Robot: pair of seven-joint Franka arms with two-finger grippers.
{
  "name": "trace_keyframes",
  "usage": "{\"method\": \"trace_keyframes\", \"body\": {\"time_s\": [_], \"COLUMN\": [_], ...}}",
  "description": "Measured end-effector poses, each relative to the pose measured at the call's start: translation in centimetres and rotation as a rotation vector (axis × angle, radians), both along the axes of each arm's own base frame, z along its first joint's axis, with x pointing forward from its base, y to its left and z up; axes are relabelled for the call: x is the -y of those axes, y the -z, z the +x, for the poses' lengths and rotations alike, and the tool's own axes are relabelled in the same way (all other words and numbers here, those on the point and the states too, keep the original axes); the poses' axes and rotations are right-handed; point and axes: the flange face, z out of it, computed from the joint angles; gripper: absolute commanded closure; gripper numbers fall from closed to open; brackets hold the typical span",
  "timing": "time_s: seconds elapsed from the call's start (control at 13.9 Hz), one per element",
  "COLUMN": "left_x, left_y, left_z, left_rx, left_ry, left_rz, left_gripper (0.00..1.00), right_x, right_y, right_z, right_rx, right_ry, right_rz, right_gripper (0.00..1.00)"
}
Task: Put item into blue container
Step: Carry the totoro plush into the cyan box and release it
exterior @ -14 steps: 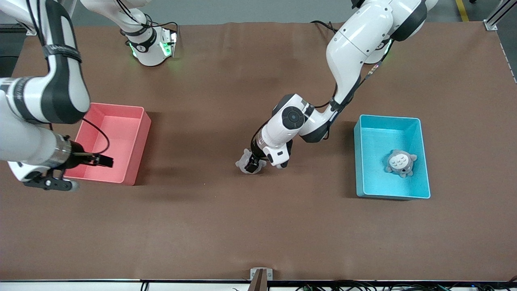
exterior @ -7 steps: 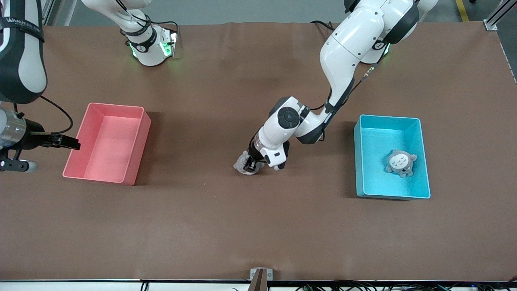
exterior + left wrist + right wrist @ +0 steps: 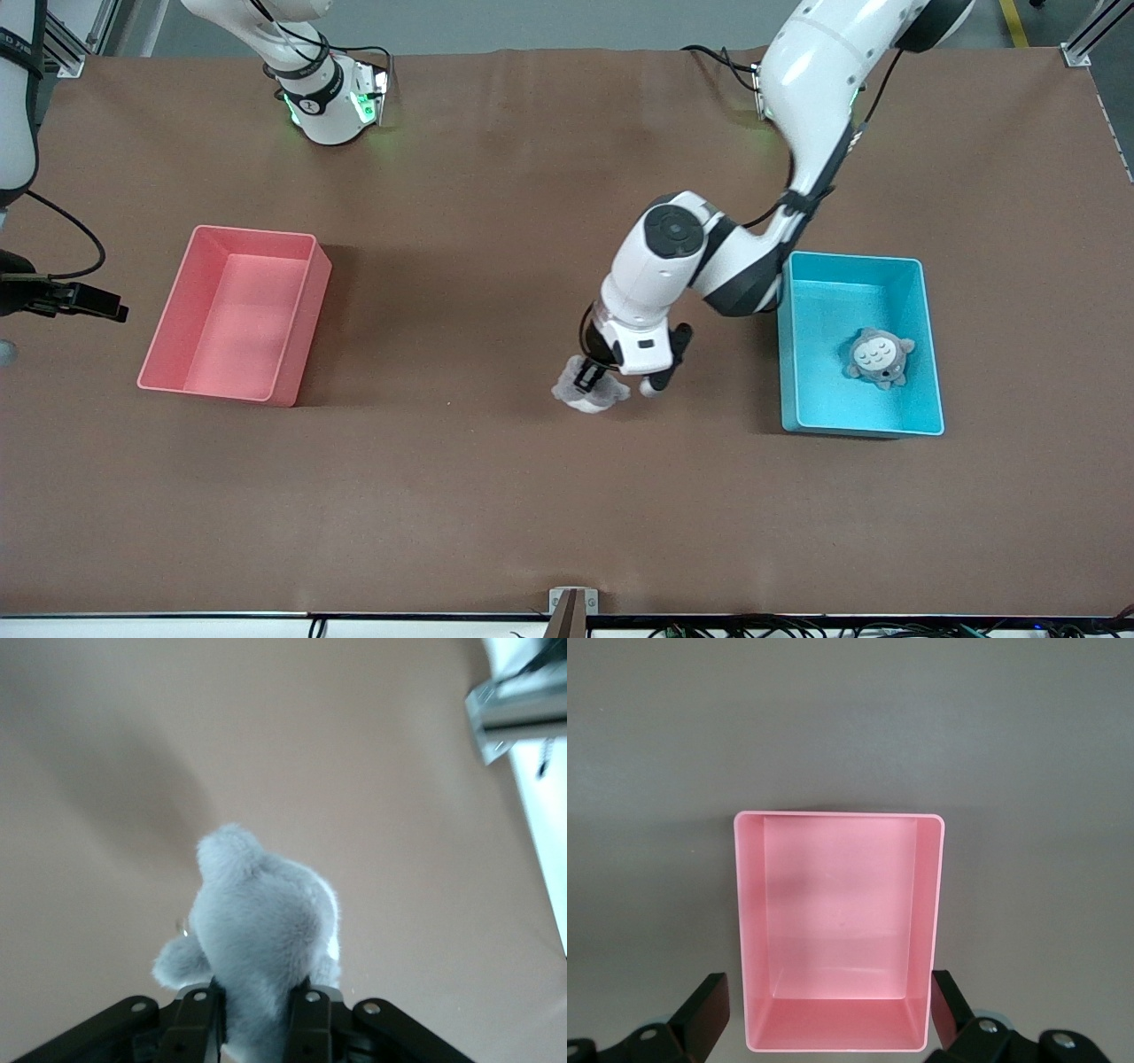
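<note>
- Front view: the left gripper (image 3: 588,379) is over the middle of the brown table (image 3: 496,496). Its fingers are squeezed onto a small pale gray plush toy (image 3: 586,395). The toy is off the table.
- Front view: the blue bin (image 3: 927,354) sits toward the left arm's end of the table, well apart from the held toy. A gray owl toy (image 3: 877,356) lies inside it.
- Front view: the pink bin (image 3: 306,306) sits toward the right arm's end of the table. The right arm is cut off at the edge of the picture, but its gripper can be seen here.
- Left wrist view: the plush toy (image 3: 261,935) fills the middle. The two black fingers (image 3: 197,1028) press on its lower part from both sides. Its face is turned away, so it is hard to say what animal it is. The blue bin does not show here.
- Right wrist view: the right gripper (image 3: 828,1014) hangs over the pink bin (image 3: 749,930). Its fingers (image 3: 704,1010) are spread wide with nothing in them. This arm waits.
</note>
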Motion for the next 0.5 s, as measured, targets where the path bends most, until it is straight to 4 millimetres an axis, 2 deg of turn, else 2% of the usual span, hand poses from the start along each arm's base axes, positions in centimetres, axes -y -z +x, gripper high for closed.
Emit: {"method": "trace_keyframes", "body": {"time_s": [0.29, 0.5], "left_x": [-9.7, -17.9], "left_y": [-7.2, -10.4], "left_z": [1.4, 1.9], "left_rx": [-0.056, -0.137], "left_ry": [0.255, 0.417], "left_rz": [0.202, 0.296], "left_gripper": [1.00, 1.00], "right_x": [-0.9, -1.5], "right_y": [-1.4, -1.7], "right_z": [0.4, 0.3], "right_rx": [0.027, 0.015], "right_ry": [-0.016, -0.025], "right_rz": [-0.001, 0.002], "right_gripper": [0.00, 0.00]}}
